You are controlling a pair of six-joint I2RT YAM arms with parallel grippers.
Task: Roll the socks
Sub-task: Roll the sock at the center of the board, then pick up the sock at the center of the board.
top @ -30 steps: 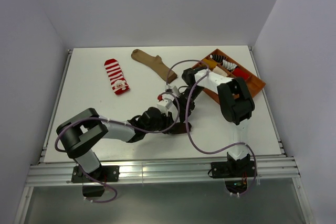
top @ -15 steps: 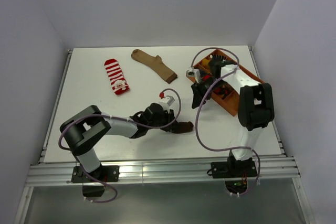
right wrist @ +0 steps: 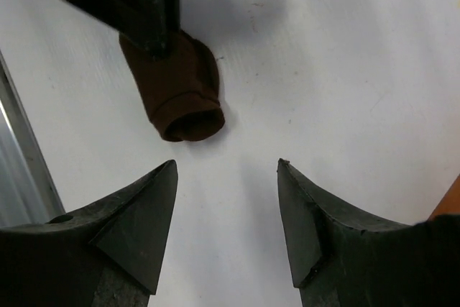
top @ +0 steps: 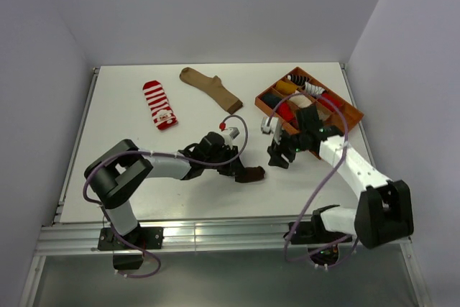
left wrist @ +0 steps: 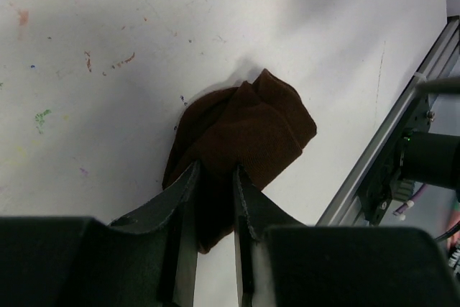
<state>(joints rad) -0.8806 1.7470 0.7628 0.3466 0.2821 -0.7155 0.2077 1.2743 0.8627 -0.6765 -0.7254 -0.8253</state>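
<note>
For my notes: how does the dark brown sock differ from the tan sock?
The dark brown sock is bunched into a short roll; the tan sock lies flat at full length. The dark brown sock is pinched in the left gripper; the tan sock is untouched. Both rest on the white table, the dark brown sock toward its near edge, the tan sock toward its far edge.

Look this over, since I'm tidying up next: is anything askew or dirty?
The orange tray sits skewed to the edges of the table at the far right. Small coloured specks mark the table near the brown sock that the left gripper pinches. Nothing else stands out.
</note>
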